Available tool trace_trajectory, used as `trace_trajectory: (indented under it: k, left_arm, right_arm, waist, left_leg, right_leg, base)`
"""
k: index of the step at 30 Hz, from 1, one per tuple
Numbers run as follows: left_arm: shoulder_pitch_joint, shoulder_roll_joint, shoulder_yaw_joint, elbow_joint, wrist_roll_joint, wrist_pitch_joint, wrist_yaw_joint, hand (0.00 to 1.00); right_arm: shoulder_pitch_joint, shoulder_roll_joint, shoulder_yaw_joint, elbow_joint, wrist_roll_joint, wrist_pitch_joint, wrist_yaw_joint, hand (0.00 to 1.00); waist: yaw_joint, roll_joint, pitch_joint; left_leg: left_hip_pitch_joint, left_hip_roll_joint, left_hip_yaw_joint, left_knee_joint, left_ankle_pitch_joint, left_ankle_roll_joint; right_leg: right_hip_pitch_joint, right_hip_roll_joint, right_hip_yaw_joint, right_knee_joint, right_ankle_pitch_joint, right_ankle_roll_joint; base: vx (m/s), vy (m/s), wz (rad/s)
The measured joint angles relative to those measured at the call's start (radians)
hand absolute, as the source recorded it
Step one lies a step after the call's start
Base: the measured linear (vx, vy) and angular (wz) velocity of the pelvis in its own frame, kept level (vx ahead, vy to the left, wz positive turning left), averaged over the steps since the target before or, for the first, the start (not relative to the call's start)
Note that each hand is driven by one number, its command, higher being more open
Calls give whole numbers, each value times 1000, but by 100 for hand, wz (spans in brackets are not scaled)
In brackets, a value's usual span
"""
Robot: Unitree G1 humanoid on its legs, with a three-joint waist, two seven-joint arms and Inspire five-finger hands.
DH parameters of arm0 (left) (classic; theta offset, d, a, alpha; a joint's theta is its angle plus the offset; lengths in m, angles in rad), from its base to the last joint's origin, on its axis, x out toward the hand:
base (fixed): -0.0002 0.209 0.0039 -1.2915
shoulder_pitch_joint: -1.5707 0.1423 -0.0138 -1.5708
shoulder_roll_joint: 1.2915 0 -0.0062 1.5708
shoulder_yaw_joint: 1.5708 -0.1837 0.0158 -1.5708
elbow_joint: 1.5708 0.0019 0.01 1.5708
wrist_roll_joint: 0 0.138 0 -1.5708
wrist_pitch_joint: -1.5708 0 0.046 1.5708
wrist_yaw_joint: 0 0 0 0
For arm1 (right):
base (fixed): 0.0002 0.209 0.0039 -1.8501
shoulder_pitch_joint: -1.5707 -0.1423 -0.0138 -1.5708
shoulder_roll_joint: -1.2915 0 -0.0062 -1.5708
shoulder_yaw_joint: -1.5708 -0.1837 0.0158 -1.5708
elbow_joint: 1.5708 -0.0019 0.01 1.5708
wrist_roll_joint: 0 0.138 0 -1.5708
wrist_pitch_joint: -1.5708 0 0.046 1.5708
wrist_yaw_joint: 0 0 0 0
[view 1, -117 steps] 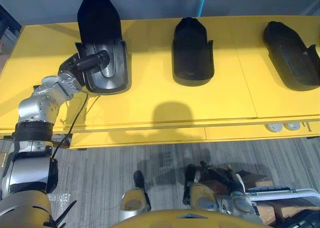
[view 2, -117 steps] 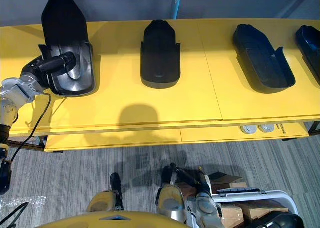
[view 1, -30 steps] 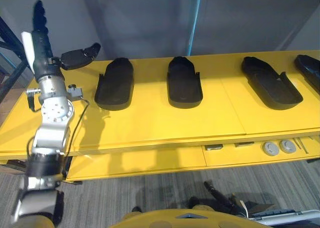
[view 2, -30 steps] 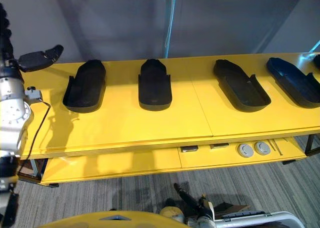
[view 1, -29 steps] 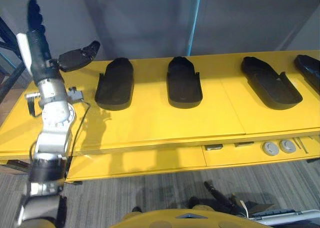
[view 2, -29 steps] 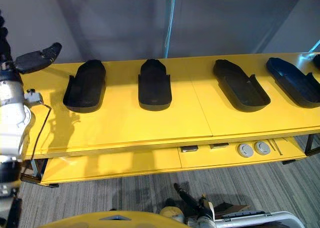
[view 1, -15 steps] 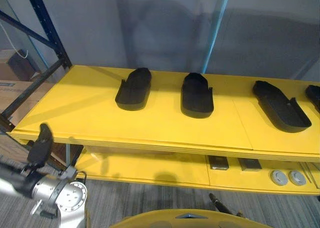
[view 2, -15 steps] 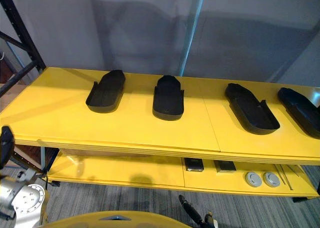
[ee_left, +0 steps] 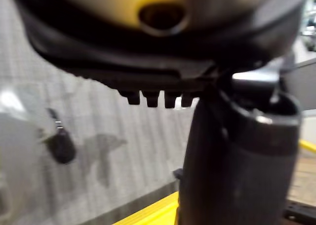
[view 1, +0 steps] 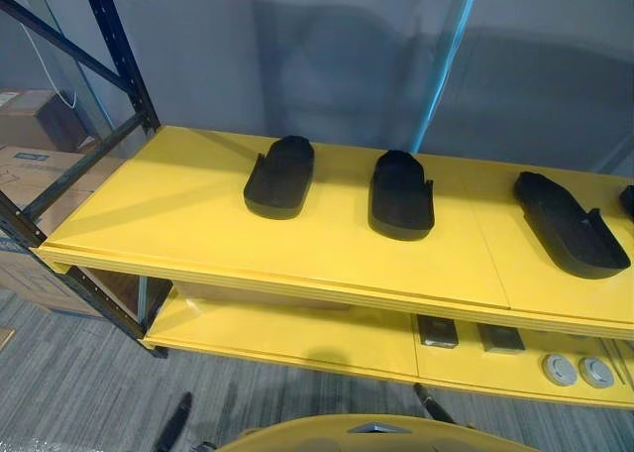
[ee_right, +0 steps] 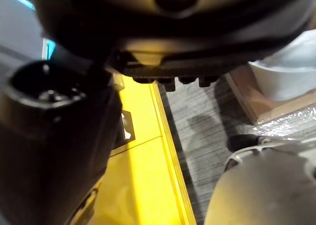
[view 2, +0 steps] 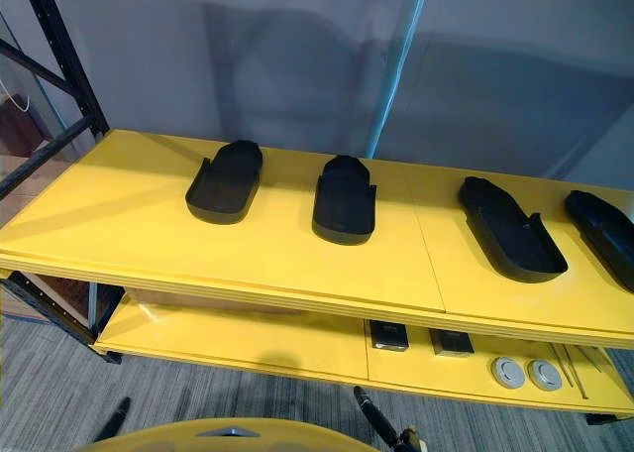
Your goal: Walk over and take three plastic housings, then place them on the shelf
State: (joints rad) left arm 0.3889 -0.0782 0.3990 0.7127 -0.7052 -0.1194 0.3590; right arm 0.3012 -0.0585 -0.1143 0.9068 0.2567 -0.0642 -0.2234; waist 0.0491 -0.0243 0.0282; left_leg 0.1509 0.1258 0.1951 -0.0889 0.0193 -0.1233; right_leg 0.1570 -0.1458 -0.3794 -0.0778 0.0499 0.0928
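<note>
Four black housings lie in a row on the yellow surface [view 2: 149, 224], well apart from one another. The left housing [view 2: 226, 182] and the second housing [view 2: 345, 199] sit towards the middle. The third housing [view 2: 510, 229] lies angled further right, and the fourth housing [view 2: 604, 234] is at the right edge. Each rests flat on the surface.

Under it, a lower shelf [view 2: 248, 338] carries two dark blocks [view 2: 387, 335] and two grey discs [view 2: 509, 373]. A dark rack frame [view 1: 119, 56] stands at the left, with cardboard boxes [view 1: 35, 115] behind it.

The left robot hand [ee_left: 148, 52] hangs over the grey floor [ee_left: 98, 136]. The right robot hand [ee_right: 163, 32] is beside a yellow edge. Both are spread wide open.
</note>
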Motion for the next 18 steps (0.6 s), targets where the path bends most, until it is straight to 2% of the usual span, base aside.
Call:
trace_trajectory:
  k: [3, 8, 14, 18]
  left_arm:
    - [-10, 2, -6, 17, -34, 49, -110, 100]
    - [-93, 26, -93, 66, -29, 88, -211, 100]
    - [-153, 54, -157, 110, 10, 126, -235, 100]
    - [-170, 78, -164, 127, 65, 148, -244, 100]
  right_arm:
    - [-10, 13, -17, -22, -2, -20, 11, 100]
    - [-27, 22, -22, -83, -6, -35, 18, 100]
    - [-47, 37, -13, -123, -29, -38, 20, 100]
    - [-22, 36, 14, -197, -109, -41, 15, 100]
  waist:
    - [0, 4, 0]
    - [-7, 23, 18]
    - [-30, 38, 30]
    - [-54, 23, 46]
  left_leg:
    - [2, 7, 17, 0, -5, -6]
    - [20, 11, 66, 0, -10, -8]
    - [38, 22, 140, 1, -27, -16]
    - [73, 38, 204, 5, -47, -33]
  right_leg:
    - [-8, 8, 16, 0, -1, -1]
    - [-21, 12, 68, 0, 5, 0]
    - [-51, 28, 143, 1, 9, 1]
    - [-57, 55, 206, 1, 10, -3]
  base:
    - [36, 7, -13]
    - [41, 22, -25]
    - [43, 19, -38]
    - [48, -3, -49]
